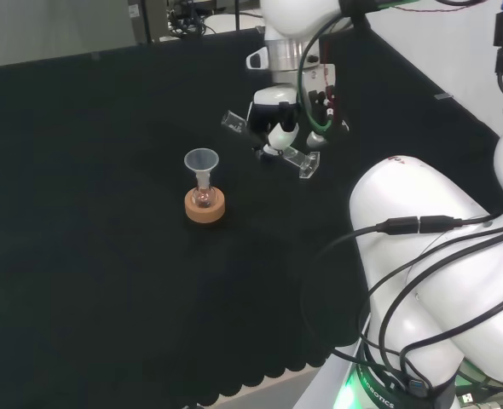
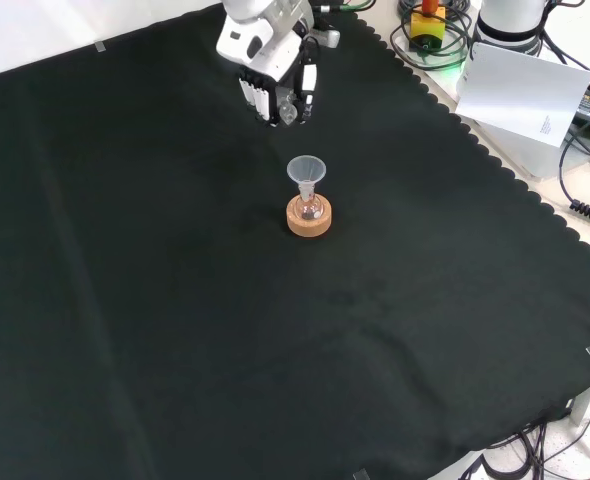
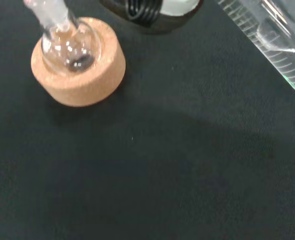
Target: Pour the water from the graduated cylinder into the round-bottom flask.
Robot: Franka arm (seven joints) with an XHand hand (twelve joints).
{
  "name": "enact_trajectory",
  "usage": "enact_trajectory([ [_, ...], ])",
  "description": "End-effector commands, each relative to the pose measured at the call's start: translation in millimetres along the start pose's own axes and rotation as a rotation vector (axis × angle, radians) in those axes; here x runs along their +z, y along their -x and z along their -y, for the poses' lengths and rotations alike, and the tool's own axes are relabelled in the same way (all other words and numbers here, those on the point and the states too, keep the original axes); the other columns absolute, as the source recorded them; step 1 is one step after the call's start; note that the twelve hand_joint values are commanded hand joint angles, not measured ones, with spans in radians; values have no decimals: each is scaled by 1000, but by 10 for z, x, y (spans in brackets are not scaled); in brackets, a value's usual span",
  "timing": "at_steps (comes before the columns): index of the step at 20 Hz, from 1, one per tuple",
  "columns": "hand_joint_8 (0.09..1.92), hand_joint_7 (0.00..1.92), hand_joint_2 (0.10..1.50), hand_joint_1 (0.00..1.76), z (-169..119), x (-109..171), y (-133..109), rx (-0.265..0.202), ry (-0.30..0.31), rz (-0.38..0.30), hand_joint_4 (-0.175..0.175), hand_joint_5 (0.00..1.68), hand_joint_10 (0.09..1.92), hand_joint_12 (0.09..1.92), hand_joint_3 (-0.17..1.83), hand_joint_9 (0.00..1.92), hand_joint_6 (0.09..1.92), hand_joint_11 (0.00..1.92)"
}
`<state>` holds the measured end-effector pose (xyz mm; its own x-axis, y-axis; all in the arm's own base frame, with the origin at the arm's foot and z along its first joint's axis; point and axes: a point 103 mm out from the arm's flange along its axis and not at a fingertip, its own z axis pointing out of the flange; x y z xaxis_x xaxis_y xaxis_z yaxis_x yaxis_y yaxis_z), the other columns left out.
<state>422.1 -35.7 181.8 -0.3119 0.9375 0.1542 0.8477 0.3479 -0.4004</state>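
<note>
Rough cork stand [image 3: 77, 65], matt cloth [image 3: 162, 170]

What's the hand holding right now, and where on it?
The hand holds the graduated cylinder, tilted, around its middle; mouth and foot stick out either side.

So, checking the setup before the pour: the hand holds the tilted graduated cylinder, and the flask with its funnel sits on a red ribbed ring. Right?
Not quite: the round-bottom flask with its funnel sits on a cork ring, as the head view shows. The hand does hold the tilted graduated cylinder.

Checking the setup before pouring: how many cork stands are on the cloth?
1. The cork ring sits mid-cloth under the round-bottom flask, left of the hand in the head view.
</note>
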Motion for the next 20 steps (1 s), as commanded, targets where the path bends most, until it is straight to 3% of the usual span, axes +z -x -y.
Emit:
enact_trajectory([
  [1, 591, 1257, 1013, 1296, 15, 64, -46, 19, -90, 82, -175, 1199, 87, 804, -7, 1675, 631, 1248],
  [5, 586, 1260, 1012, 1297, 84, 66, -19, 22, -101, 88, -175, 1202, 87, 803, -8, 1681, 627, 1247],
  [13, 580, 1264, 1011, 1297, 221, 34, 25, 29, -178, 149, -175, 1205, 87, 799, -7, 1684, 622, 1242],
  [20, 579, 1264, 1011, 1297, 298, 58, 25, 27, -185, 168, -175, 1206, 87, 799, -7, 1687, 620, 1242],
])
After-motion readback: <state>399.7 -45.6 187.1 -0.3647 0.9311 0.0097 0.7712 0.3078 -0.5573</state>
